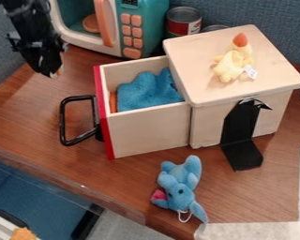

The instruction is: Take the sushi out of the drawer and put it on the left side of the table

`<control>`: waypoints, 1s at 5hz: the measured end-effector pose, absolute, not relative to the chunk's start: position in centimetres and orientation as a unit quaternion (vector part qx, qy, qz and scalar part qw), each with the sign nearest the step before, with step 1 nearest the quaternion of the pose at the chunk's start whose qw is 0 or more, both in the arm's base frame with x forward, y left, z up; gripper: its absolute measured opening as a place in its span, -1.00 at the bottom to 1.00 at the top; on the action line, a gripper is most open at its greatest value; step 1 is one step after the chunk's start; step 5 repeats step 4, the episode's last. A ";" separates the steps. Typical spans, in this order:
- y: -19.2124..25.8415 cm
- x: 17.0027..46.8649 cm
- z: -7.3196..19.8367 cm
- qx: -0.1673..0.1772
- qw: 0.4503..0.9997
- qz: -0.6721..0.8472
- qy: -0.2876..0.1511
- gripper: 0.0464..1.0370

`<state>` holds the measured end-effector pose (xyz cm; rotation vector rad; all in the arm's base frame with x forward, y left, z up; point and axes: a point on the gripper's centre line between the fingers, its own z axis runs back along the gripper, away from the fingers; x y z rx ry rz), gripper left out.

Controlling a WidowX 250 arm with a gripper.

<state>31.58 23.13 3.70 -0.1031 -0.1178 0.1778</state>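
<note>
Your black plastic gripper (51, 70): apart or together, cannot tell. Lower right of it: open red-fronted pale-wood drawer (151, 132), fuzzy blue cloth (149, 90) inside.

Toy microwave (146, 28) near gripper (51, 71), to right; tin can (183, 21), yellow plush (232, 66) farther right; blue cloth (149, 90), black bracket (239, 129), blue plush (179, 185) lower right.

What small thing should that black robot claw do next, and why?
Perhaps the black gripper, if it has the sushi, should lower it onto the left side of the table and let go: that is where the sushi is meant to go. An orange piece, whether the sushi or not is unclear, shows in the open wooden drawer beside fuzzy blue cloth. The gripper hangs outside; whether it holds anything is unclear.
</note>
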 end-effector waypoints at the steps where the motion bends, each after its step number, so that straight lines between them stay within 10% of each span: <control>1: 24.7 32.4 1.5 -0.049 0.996 0.065 -0.028 -0.16; 2: 24.8 32.6 1.4 -0.029 0.998 0.053 -0.008 -0.06; 4: 23.4 32.3 6.1 -0.006 0.997 0.065 -0.040 0.94; 5: 23.4 32.3 6.1 -0.006 0.997 0.065 -0.040 0.94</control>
